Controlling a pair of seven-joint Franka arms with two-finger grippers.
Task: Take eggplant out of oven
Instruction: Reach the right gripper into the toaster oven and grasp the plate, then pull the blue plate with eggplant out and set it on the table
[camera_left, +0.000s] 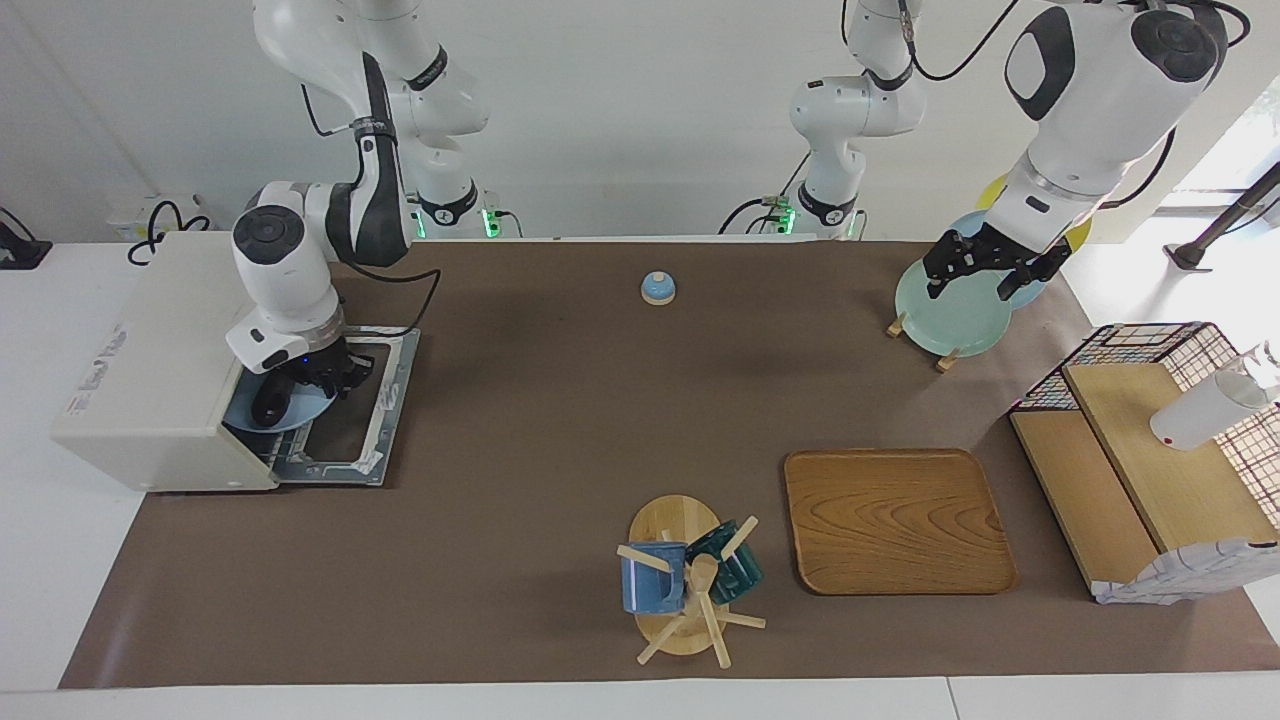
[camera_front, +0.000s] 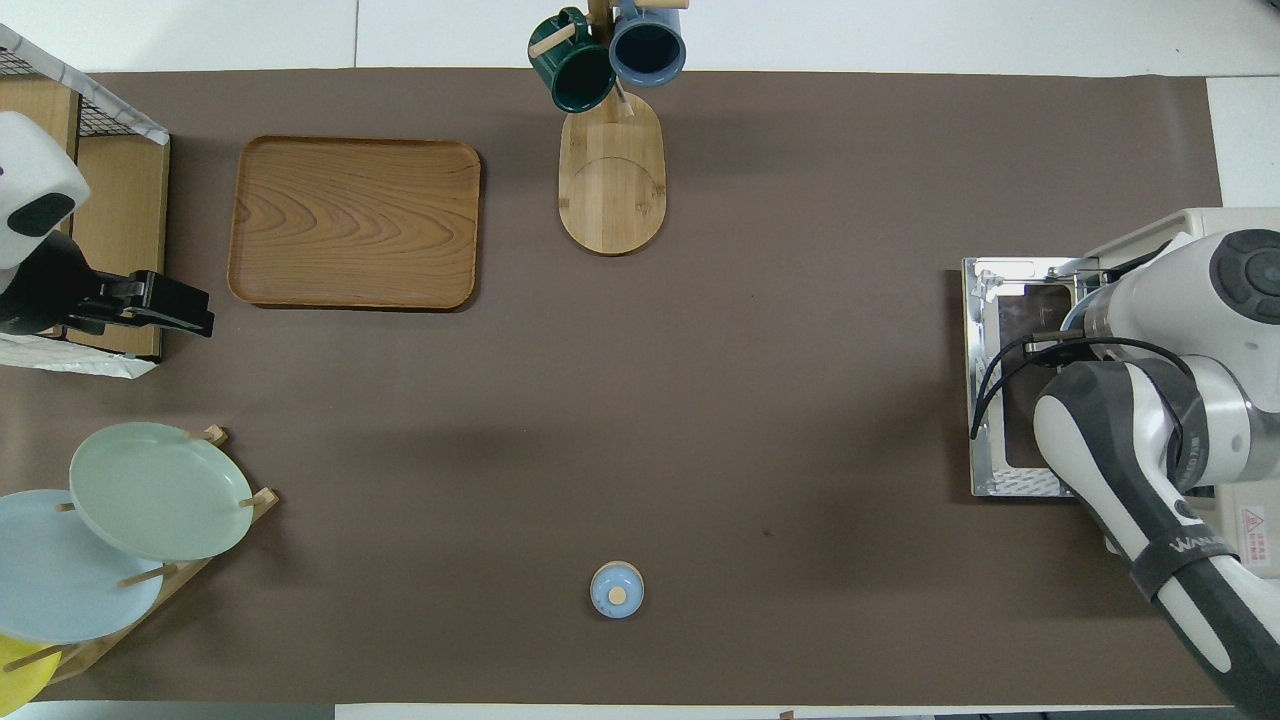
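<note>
A brown mat covers the bench (camera_left: 560, 420). At middle left of the facing view we see the right tool (camera_left: 300, 385) at the mouth of the cream oven (camera_left: 150, 370), closing beside the dark eggplant (camera_left: 270, 405) over a blue plate (camera_left: 300, 415); overhead, the arm hides both. The left tool (camera_left: 985, 262), fingers apart, hovers near the wooden crate. A red warning label on the oven is unreadable.
</note>
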